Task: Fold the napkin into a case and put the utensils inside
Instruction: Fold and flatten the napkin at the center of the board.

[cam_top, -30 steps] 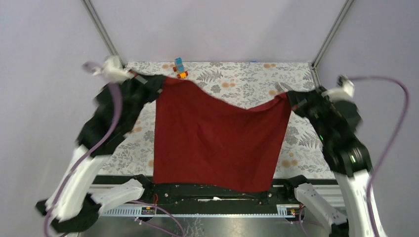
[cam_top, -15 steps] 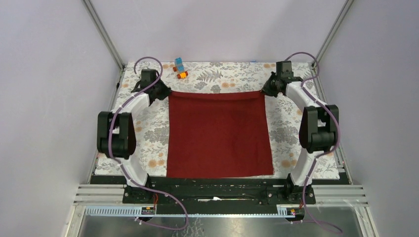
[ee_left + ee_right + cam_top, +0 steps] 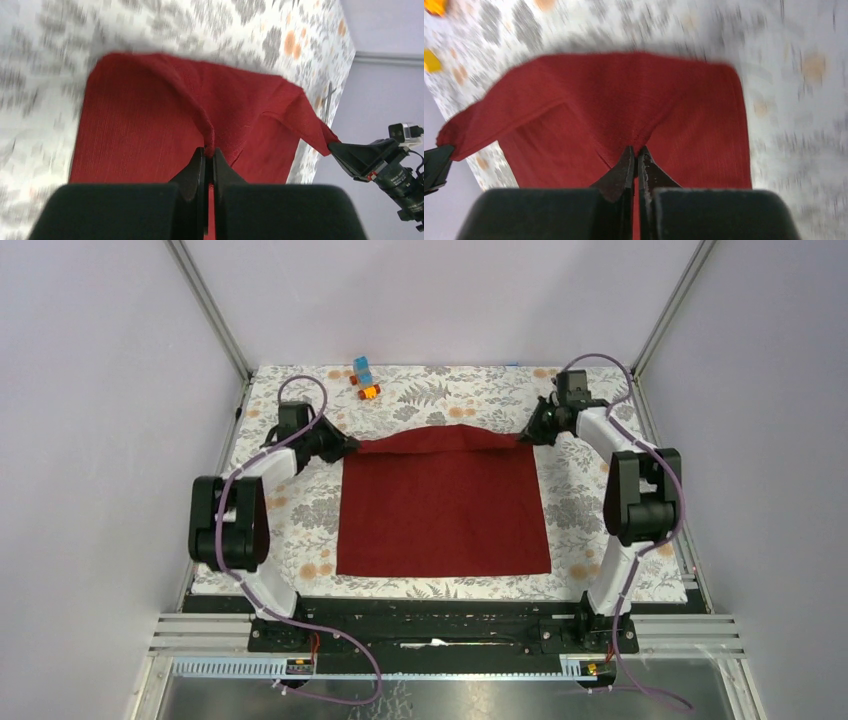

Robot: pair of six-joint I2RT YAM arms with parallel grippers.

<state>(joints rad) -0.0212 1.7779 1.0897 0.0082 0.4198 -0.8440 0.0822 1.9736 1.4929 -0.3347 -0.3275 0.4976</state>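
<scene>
The dark red napkin (image 3: 445, 515) lies spread on the flowered tablecloth. Its far edge is raised and bulges up in the middle between the two arms. My left gripper (image 3: 350, 446) is shut on the napkin's far left corner, and in the left wrist view the cloth is pinched at the gripper's (image 3: 209, 150) tips. At the far right corner my right gripper (image 3: 526, 436) is shut on the cloth too, a fold caught at its (image 3: 636, 150) tips. A thin utensil (image 3: 328, 97) shows past the right corner; in the top view the utensils are hidden.
Small blue and orange toy blocks (image 3: 365, 378) sit at the far edge of the table (image 3: 600, 510), behind the napkin. Metal frame posts rise at both far corners. The arm bases and a rail run along the near edge.
A second ago the napkin hung high between both arms. It was laid flat on the table, and now both grippers have drawn inward and the far edge humps up.
</scene>
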